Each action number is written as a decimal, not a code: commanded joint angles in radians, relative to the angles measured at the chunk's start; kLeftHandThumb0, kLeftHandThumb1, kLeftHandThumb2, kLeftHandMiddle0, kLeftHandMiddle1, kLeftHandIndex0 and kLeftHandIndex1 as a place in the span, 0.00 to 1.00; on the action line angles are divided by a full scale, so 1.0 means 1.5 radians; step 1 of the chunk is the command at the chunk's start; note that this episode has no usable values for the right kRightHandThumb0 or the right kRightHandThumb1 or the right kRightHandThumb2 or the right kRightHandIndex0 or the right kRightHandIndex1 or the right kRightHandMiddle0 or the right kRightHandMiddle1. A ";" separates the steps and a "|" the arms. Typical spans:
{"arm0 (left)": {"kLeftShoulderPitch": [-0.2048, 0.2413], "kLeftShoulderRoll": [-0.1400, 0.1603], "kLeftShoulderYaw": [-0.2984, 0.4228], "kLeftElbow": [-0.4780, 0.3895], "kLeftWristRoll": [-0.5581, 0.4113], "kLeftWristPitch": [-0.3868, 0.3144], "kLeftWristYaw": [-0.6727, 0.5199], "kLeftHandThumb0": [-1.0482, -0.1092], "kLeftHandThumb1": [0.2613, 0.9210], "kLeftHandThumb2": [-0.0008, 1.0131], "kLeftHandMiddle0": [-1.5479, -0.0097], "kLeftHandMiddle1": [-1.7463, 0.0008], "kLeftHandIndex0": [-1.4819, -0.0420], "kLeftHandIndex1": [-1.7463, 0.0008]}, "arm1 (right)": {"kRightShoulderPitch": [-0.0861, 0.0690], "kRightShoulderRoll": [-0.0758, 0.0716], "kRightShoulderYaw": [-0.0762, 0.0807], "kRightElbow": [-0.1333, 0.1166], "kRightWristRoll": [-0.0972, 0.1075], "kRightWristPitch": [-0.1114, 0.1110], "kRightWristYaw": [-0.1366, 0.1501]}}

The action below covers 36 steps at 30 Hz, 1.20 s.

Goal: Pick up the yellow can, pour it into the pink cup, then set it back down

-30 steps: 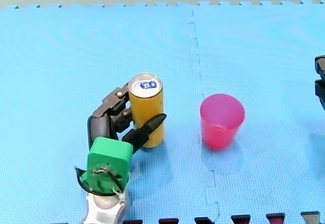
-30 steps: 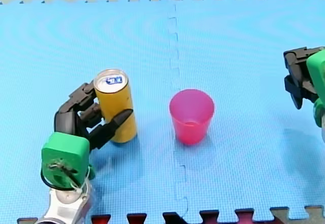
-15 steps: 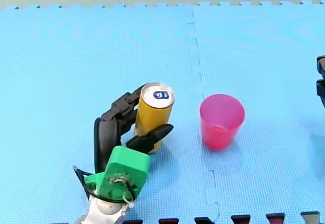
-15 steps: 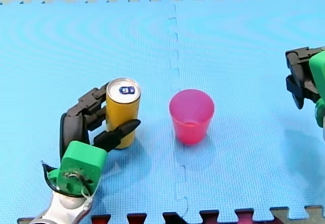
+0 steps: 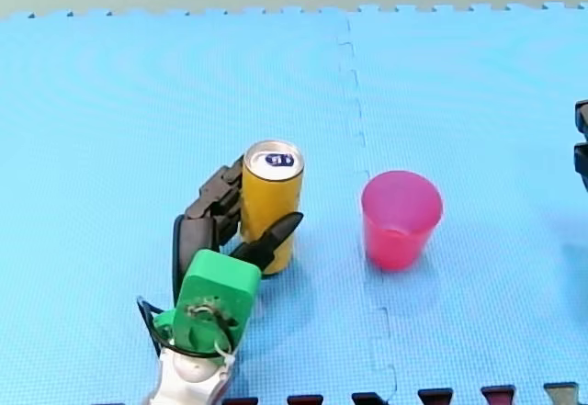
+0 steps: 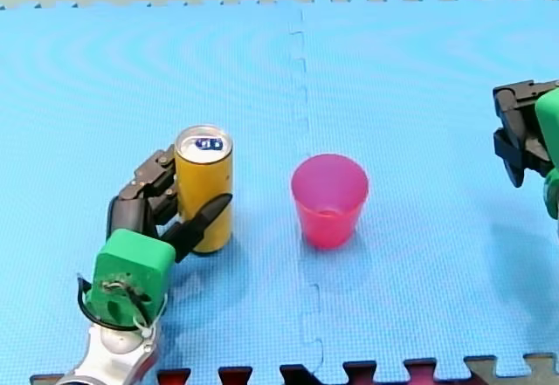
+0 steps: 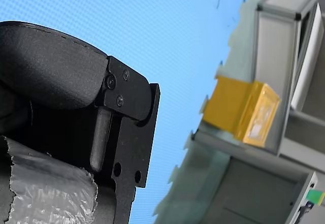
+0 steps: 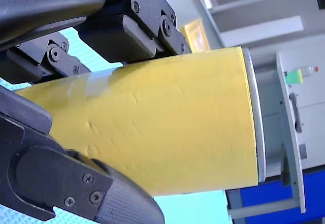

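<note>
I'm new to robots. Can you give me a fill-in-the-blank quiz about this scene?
The left hand grips the ____ can.
The can is held ____, silver top up.
The cup beside the can is ____.
The right hand, at the far right, holds ____.
Missing words: yellow, upright, pink, nothing.

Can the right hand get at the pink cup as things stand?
Probably yes: only bare mat separates the right hand, at the right edge, from the pink cup; the left hand grips the yellow can on the cup's other side.
</note>
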 commanded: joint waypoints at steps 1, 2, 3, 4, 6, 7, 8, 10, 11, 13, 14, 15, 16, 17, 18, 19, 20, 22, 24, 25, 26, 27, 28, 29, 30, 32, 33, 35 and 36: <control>0.003 -0.002 0.012 0.003 -0.017 0.001 -0.025 0.24 0.89 0.01 0.71 1.00 0.73 1.00 | 0.001 -0.005 -0.001 -0.002 0.001 0.000 -0.002; 0.003 -0.002 0.015 0.003 -0.021 0.001 -0.034 0.22 0.90 0.01 0.74 1.00 0.77 1.00 | 0.001 -0.005 -0.001 -0.002 0.001 0.000 -0.002; 0.003 -0.003 0.017 0.003 -0.025 0.001 -0.041 0.17 0.92 0.01 0.78 1.00 0.83 1.00 | 0.001 -0.005 -0.001 -0.002 0.001 -0.001 -0.002; 0.002 -0.003 0.019 0.004 -0.027 0.001 -0.045 0.15 0.92 0.01 0.80 1.00 0.86 1.00 | 0.001 -0.005 -0.001 -0.002 0.001 -0.001 -0.001; 0.001 -0.002 0.023 0.005 -0.029 0.003 -0.050 0.08 0.93 0.01 0.84 1.00 0.89 1.00 | 0.000 -0.005 0.000 -0.002 0.000 -0.001 -0.001; 0.001 -0.002 0.023 0.006 -0.029 0.004 -0.049 0.05 0.94 0.01 0.85 1.00 0.90 1.00 | 0.000 -0.006 0.001 -0.002 0.000 -0.001 -0.001; 0.001 -0.002 0.023 0.006 -0.027 0.005 -0.048 0.02 0.95 0.01 0.86 1.00 0.91 1.00 | 0.000 -0.006 0.001 -0.002 -0.001 -0.001 -0.001; 0.001 0.000 0.019 0.007 -0.020 0.008 -0.035 0.00 0.96 0.01 0.86 1.00 0.91 1.00 | 0.000 -0.006 0.003 -0.003 -0.002 -0.002 -0.001; 0.000 0.001 0.017 0.007 -0.015 0.010 -0.027 0.00 0.96 0.01 0.87 1.00 0.91 1.00 | 0.000 -0.006 0.003 -0.003 -0.003 -0.002 -0.002; -0.001 0.003 0.013 0.007 -0.005 0.015 -0.013 0.00 0.95 0.01 0.87 1.00 0.91 1.00 | -0.001 -0.005 0.004 -0.003 -0.003 -0.001 -0.003; -0.001 0.003 0.012 0.007 -0.002 0.017 -0.009 0.00 0.95 0.01 0.87 1.00 0.91 1.00 | -0.001 -0.005 0.004 -0.003 -0.004 -0.001 -0.004; -0.001 0.004 0.010 0.007 0.002 0.019 -0.005 0.00 0.95 0.01 0.87 1.00 0.91 1.00 | -0.002 -0.005 0.005 -0.003 -0.004 -0.001 -0.005; -0.001 0.005 0.007 0.007 0.006 0.022 0.000 0.00 0.95 0.01 0.86 1.00 0.91 1.00 | -0.002 -0.005 0.006 -0.003 -0.005 -0.001 -0.007; -0.002 0.006 0.005 0.006 0.010 0.023 0.005 0.00 0.95 0.01 0.86 1.00 0.91 1.00 | -0.002 -0.005 0.007 -0.003 -0.006 -0.001 -0.008; -0.002 0.007 0.003 0.006 0.013 0.025 0.008 0.00 0.95 0.01 0.86 1.00 0.91 1.00 | -0.002 -0.005 0.008 -0.003 -0.007 -0.001 -0.009; -0.002 0.008 0.001 0.006 0.016 0.026 0.011 0.00 0.95 0.01 0.86 1.00 0.91 1.00 | -0.002 -0.004 0.009 -0.003 -0.007 0.000 -0.011; -0.002 0.009 0.000 0.006 0.018 0.027 0.013 0.00 0.95 0.00 0.86 1.00 0.91 1.00 | -0.002 -0.004 0.009 -0.003 -0.008 0.000 -0.012; -0.002 0.014 -0.008 0.005 0.029 0.030 0.023 0.00 0.95 0.01 0.86 1.00 0.90 1.00 | -0.002 -0.003 0.011 -0.003 -0.008 0.002 -0.011; -0.003 0.019 -0.017 0.005 0.041 0.034 0.033 0.00 0.96 0.01 0.86 1.00 0.90 1.00 | -0.003 -0.002 0.011 -0.003 -0.008 0.004 -0.009; -0.003 0.022 -0.021 0.004 0.048 0.035 0.040 0.00 0.97 0.01 0.86 1.00 0.90 1.00 | -0.003 -0.002 0.011 -0.003 -0.007 0.005 -0.009; -0.004 0.025 -0.026 0.004 0.054 0.036 0.046 0.00 0.98 0.01 0.86 1.00 0.90 1.00 | -0.004 -0.001 0.011 -0.003 -0.007 0.006 -0.008; -0.004 0.027 -0.029 0.003 0.059 0.037 0.051 0.00 0.99 0.01 0.86 1.00 0.90 1.00 | -0.004 -0.001 0.011 -0.003 -0.007 0.007 -0.008; -0.005 0.029 -0.032 0.003 0.063 0.038 0.055 0.00 0.99 0.01 0.86 1.00 0.90 1.00 | -0.005 -0.001 0.011 -0.002 -0.007 0.007 -0.009; -0.005 0.030 -0.034 0.003 0.065 0.039 0.057 0.00 0.99 0.01 0.86 1.00 0.90 1.00 | -0.005 0.000 0.010 -0.002 -0.006 0.008 -0.009; -0.005 0.031 -0.036 0.002 0.067 0.039 0.059 0.00 1.00 0.02 0.86 1.00 0.90 1.00 | -0.005 0.000 0.010 -0.002 -0.006 0.009 -0.009; -0.005 0.035 -0.039 0.000 0.069 0.038 0.061 0.00 1.00 0.02 0.86 1.00 0.90 1.00 | -0.006 0.001 0.010 -0.002 -0.006 0.010 -0.008; -0.005 0.037 -0.040 -0.001 0.069 0.038 0.060 0.00 1.00 0.02 0.86 1.00 0.90 1.00 | -0.006 0.002 0.009 -0.001 -0.005 0.011 -0.008; -0.004 0.040 -0.043 -0.003 0.069 0.037 0.058 0.00 1.00 0.02 0.87 1.00 0.90 1.00 | -0.007 0.002 0.009 -0.001 -0.006 0.012 -0.007; -0.004 0.041 -0.043 -0.004 0.069 0.036 0.055 0.00 1.00 0.02 0.87 1.00 0.90 1.00 | -0.008 0.002 0.010 0.000 -0.006 0.012 -0.008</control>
